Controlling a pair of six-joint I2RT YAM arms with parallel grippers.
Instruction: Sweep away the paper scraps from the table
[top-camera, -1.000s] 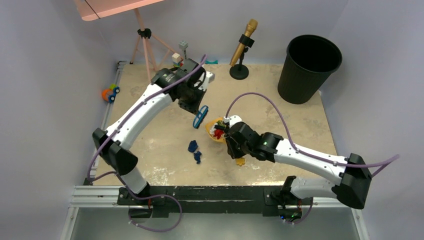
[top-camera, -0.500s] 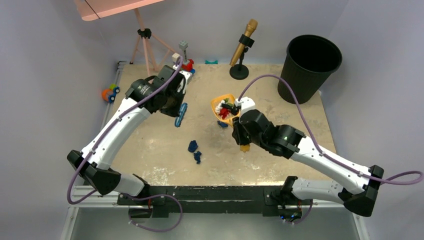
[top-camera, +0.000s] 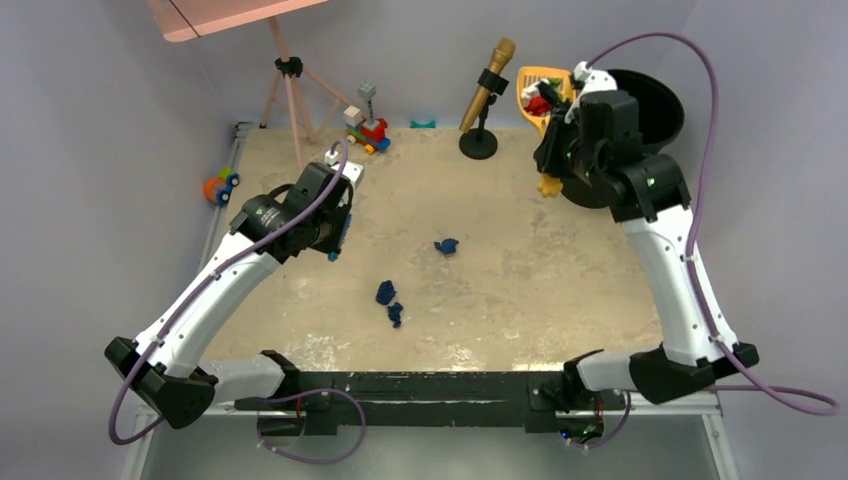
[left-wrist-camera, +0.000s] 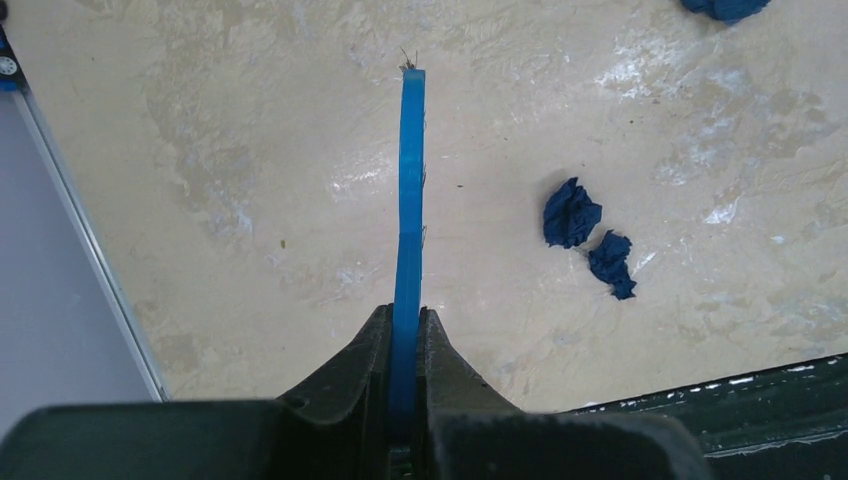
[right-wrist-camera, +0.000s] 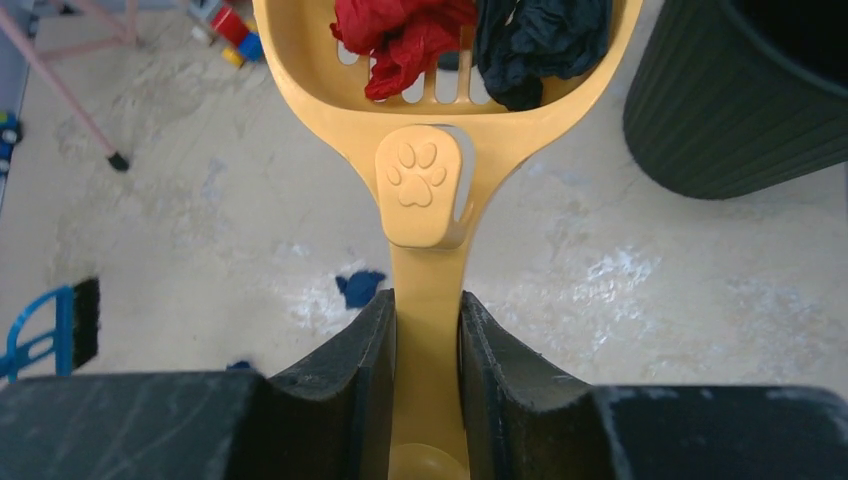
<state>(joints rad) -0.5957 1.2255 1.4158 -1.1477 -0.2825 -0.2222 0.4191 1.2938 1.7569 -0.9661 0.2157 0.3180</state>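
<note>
My right gripper (right-wrist-camera: 427, 300) is shut on the handle of a yellow-orange scoop (right-wrist-camera: 430, 180). It holds the scoop (top-camera: 540, 90) in the air at the left rim of the black bin (top-camera: 660, 100). The scoop carries red (right-wrist-camera: 405, 35) and dark (right-wrist-camera: 535, 40) paper scraps. My left gripper (left-wrist-camera: 405, 315) is shut on a blue brush (left-wrist-camera: 411, 180), held above the left part of the beige table (top-camera: 560, 290). Three navy paper scraps lie mid-table: one (top-camera: 447, 246) alone, two (top-camera: 385, 292) (top-camera: 396, 314) together. The pair also shows in the left wrist view (left-wrist-camera: 572, 212) (left-wrist-camera: 610, 263).
The black bin (right-wrist-camera: 740, 100) stands at the far right corner. A gold microphone on a stand (top-camera: 487, 90) and a pink tripod (top-camera: 290, 90) stand at the back. The toy block train (top-camera: 365, 125) sits at the back left. The toy car (top-camera: 221, 186) is at the left edge.
My right arm has lifted the loaded scoop from mid-table up to the bin's rim. One navy scrap stayed behind mid-table. My left arm has drawn the brush back to the left.
</note>
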